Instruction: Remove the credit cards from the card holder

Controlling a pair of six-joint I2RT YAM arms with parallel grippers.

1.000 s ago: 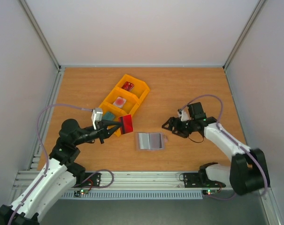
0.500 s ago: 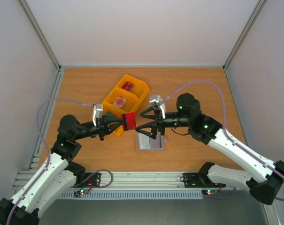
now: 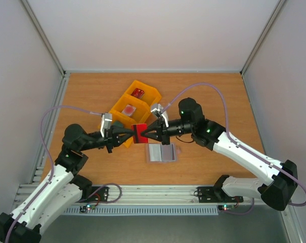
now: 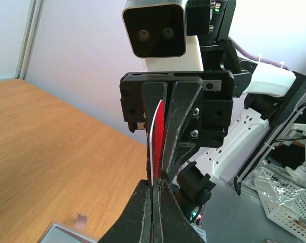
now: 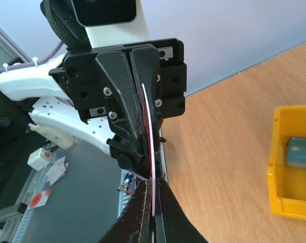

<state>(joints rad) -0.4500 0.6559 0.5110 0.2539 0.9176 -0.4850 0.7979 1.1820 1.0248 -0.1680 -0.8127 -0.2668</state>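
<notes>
On the left, our left gripper (image 3: 133, 134) is clenched on 1 edge of the red card (image 3: 139, 133), holding it on edge in the air above the table (image 3: 213, 91). Behind it sits the yellow tray (image 3: 147, 87). From the right, our right gripper (image 3: 145, 134) has pinched the opposite edge, so both arms grip the same card, fingertips almost meeting. The card holder (image 3: 162, 152) lies open and flat on the table just below them, touched by neither arm.

We judge this a hand-over. To do it well, only 1 side should let go, and only once the other pinch is firm. Neither arm should pull or twist first – the wrist views suggest the card is already slightly bowed.

We cannot tell whether the holder's pockets are empty. The left arm partly covers the tray's nearest compartment, and the wrist views show the card only edge-on.
</notes>
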